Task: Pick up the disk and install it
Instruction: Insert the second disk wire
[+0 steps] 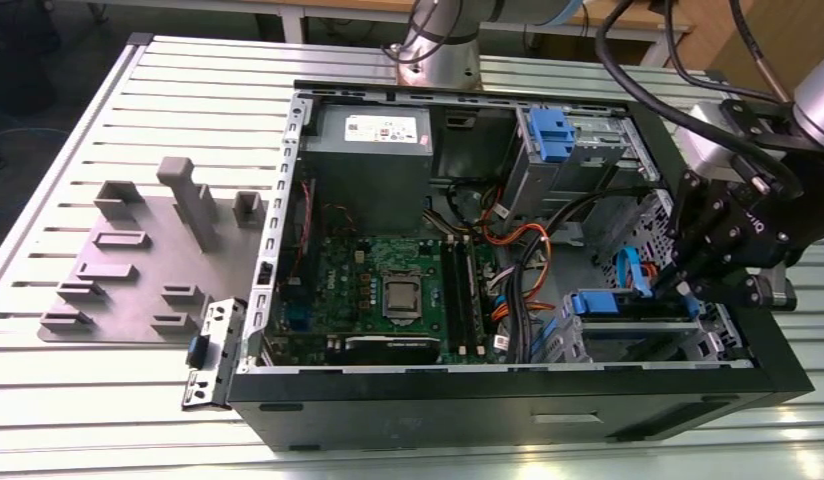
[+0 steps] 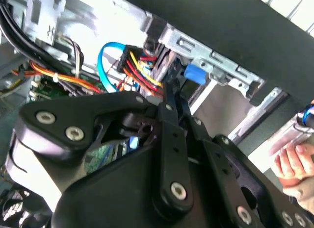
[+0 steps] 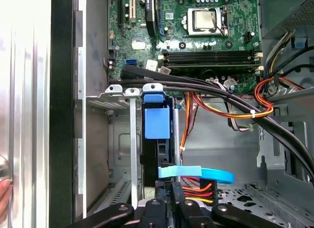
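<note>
The disk [image 1: 623, 318], framed in blue plastic, sits edge-on inside the metal drive bay [image 1: 706, 335] of the open computer case [image 1: 519, 410], its blue tab [image 3: 157, 122] facing outward. It lies directly ahead of the jaws, just beyond their tips.

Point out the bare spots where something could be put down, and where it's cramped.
Free: the ribbed table beyond the grey fixture plate, and the strip in front of the computer case. Crowded: inside the case, where cables and the gripper crowd the drive cage.
</note>
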{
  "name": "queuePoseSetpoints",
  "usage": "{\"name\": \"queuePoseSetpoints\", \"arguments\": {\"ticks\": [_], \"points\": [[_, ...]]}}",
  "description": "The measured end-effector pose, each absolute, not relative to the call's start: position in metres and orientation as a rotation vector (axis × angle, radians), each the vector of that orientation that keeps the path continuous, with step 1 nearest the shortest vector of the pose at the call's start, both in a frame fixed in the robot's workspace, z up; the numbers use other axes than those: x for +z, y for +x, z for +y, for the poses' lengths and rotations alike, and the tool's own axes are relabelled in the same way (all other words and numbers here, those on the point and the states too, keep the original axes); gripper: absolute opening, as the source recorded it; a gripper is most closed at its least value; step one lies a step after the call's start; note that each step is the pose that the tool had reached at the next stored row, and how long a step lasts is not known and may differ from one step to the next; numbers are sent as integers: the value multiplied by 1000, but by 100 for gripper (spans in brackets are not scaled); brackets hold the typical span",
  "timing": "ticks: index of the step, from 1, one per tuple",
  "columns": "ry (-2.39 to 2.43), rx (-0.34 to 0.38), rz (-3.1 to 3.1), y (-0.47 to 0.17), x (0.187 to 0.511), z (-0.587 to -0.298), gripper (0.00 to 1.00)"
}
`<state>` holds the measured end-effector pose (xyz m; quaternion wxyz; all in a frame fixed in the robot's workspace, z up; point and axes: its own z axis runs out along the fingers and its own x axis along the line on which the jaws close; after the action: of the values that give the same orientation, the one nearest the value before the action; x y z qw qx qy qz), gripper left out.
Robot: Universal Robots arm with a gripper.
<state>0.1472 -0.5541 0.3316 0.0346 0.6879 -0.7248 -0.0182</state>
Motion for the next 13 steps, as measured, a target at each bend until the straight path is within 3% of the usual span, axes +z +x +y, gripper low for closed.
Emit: {"name": "queuePoseSetpoints", "arguments": {"ticks": [13], "points": [[2105, -54, -2236, 147, 328, -554, 16]]}}
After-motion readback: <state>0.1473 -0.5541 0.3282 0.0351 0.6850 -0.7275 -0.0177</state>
